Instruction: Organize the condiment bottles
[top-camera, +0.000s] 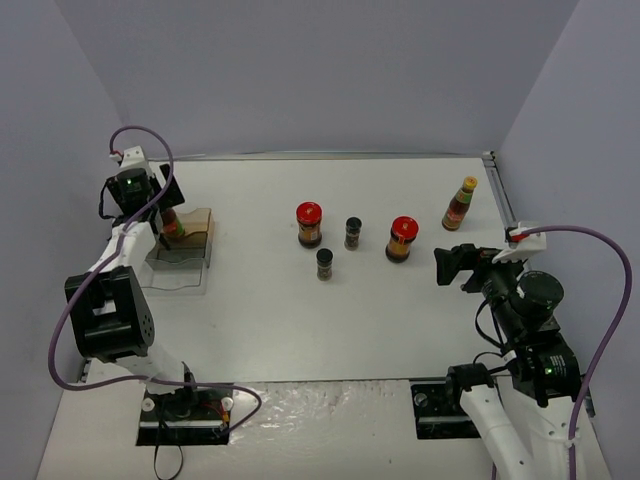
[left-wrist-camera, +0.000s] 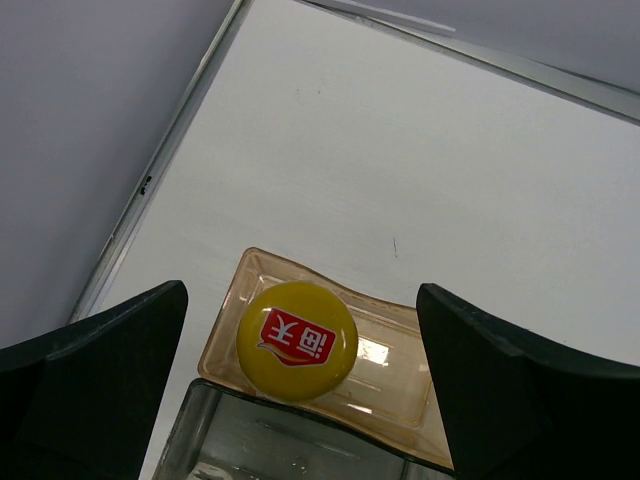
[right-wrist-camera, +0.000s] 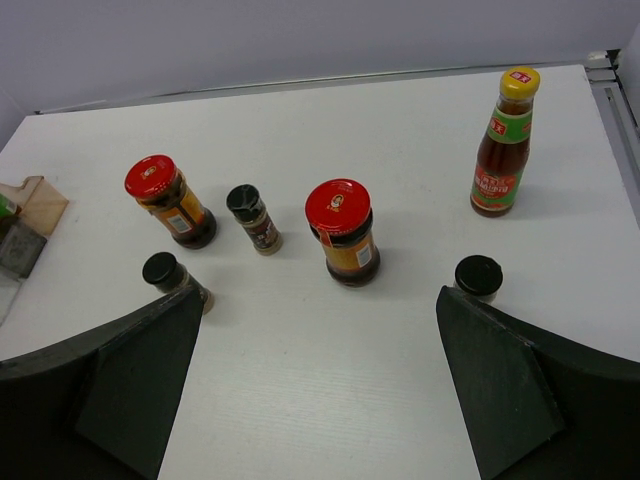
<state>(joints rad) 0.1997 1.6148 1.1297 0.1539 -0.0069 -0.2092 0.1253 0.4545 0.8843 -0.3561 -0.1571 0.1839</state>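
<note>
A tall dark-red sauce bottle with a yellow cap (left-wrist-camera: 298, 340) stands in the back tier of the clear brownish rack (left-wrist-camera: 400, 375). My left gripper (left-wrist-camera: 302, 290) hangs open right above it, fingers wide on either side of the cap and touching nothing. In the top view this bottle (top-camera: 172, 226) shows just under the left gripper (top-camera: 150, 195). Mid-table stand two red-lidded jars (top-camera: 309, 223) (top-camera: 401, 238) and two black-capped spice jars (top-camera: 353, 232) (top-camera: 325, 263), and at the back right a second tall sauce bottle (top-camera: 460, 203). Another spice jar (right-wrist-camera: 478, 276) sits by my right gripper (right-wrist-camera: 320, 295), which is open and holds nothing.
The rack (top-camera: 190, 250) sits near the table's left edge, close to the left wall. A metal rail (top-camera: 500, 190) runs along the right edge behind the tall bottle. Grey walls close in the table on three sides.
</note>
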